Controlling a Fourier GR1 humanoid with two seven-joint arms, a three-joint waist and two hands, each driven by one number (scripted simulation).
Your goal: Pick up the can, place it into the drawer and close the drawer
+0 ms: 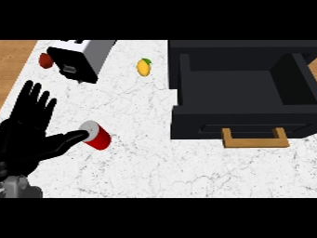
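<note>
A red can [97,135] with a pale grey top stands on the white marble counter, left of centre. My left hand [20,142] is beside it on the left, fingers straight and spread, thumb tip touching the can's top. The black drawer [247,111] stands pulled open at the right, its inside empty, with a wooden handle [254,139] on its front. My right hand shows nowhere in the head view.
A silver toaster [78,58] sits at the back left with a small red object [46,60] beside it. A yellow mango [144,67] lies between the toaster and the drawer. Wooden floor shows past the counter's left edge.
</note>
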